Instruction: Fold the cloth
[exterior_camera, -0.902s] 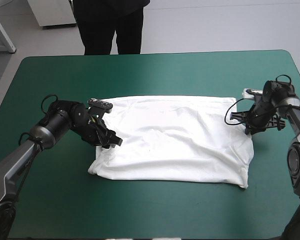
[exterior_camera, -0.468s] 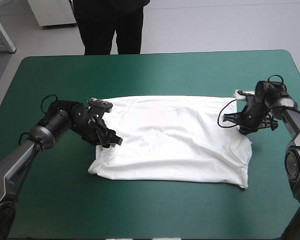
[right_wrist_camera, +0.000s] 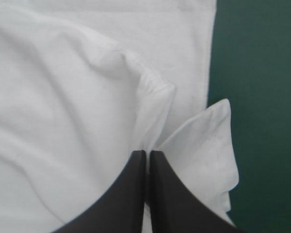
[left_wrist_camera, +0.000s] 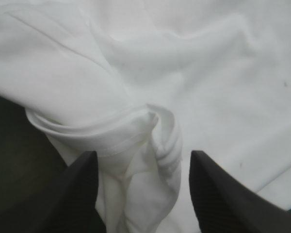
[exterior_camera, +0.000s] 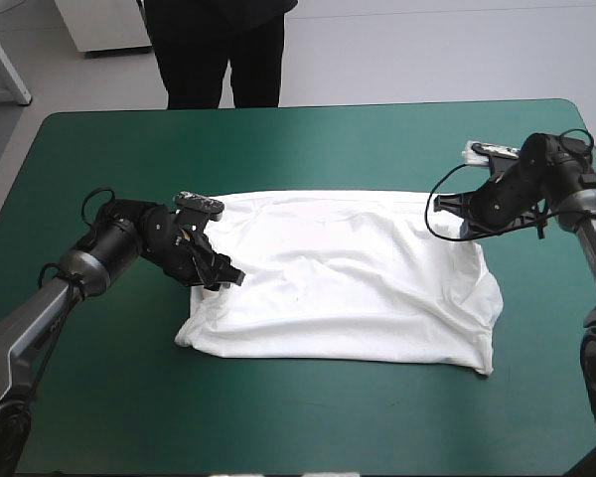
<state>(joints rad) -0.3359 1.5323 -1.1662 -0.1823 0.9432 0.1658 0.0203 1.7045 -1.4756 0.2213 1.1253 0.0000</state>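
The white T-shirt (exterior_camera: 348,283) lies spread as a wide, wrinkled rectangle in the middle of the table. My left gripper (exterior_camera: 223,281) rests low at the shirt's left edge. In the left wrist view it (left_wrist_camera: 143,162) is open, its black fingers (left_wrist_camera: 80,194) standing on either side of a bunched fold of hem. My right gripper (exterior_camera: 469,231) is at the shirt's far right corner. In the right wrist view it (right_wrist_camera: 146,155) is shut on the T-shirt (right_wrist_camera: 77,121), pinching a raised ridge of cloth, with a loose flap beside it.
The teal-green cover (exterior_camera: 328,417) shows on all sides of the shirt, widest on the left side. The table's right edge runs close behind my right arm.
My right gripper has risen and moved toward the far side and inward, drawing the shirt's far right corner with it. The left gripper has barely shifted.
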